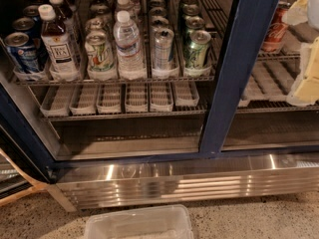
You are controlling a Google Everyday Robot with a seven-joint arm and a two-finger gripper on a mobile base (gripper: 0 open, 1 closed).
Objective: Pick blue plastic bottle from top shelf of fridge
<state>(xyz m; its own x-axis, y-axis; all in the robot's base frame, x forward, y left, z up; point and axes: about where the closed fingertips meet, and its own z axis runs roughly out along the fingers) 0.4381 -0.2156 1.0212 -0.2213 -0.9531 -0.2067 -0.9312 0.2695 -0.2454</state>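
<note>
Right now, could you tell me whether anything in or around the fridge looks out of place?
Only the clear plastic bin on the floor before the fridge grille seems out of place. Drinks stand upright in their lanes; the lower shelf's trays sit empty. The claw hangs at the right edge.
</note>
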